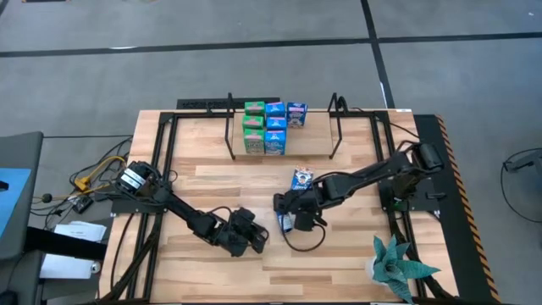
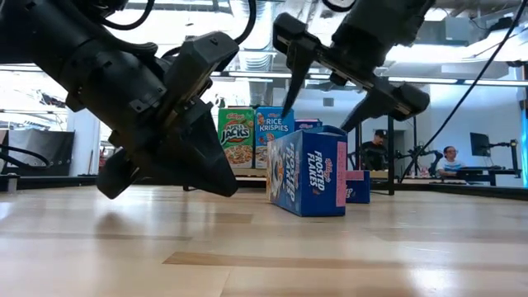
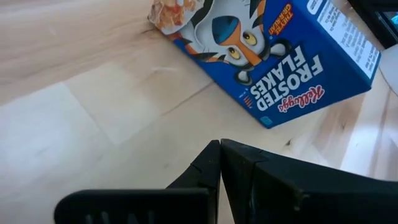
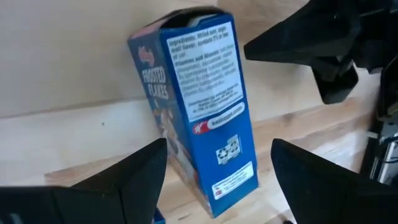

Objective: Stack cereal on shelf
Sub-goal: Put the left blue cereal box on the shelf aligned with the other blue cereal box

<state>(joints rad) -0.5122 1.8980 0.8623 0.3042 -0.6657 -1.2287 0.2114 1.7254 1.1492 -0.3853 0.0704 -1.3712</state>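
Fingers of the right claw [image 4: 217, 180] are spread wide around a Frosted Flakes box [image 4: 196, 106] lying on its narrow side, seemingly for grasping, while the left claw [image 1: 251, 237] is kept clenched nearby.

glossy printed cardboard frosted flakes box [image 4: 199, 106]; smooth pale wooden tabletop [image 2: 264, 247]; matt black pincer [image 3: 217, 180].

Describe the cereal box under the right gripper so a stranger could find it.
Start at the shelf at the table's far edge, then come toward mid-table. The open right gripper hangs over a dark blue Frosted Flakes box. Unlike the second blue box, it lies on its long narrow side.
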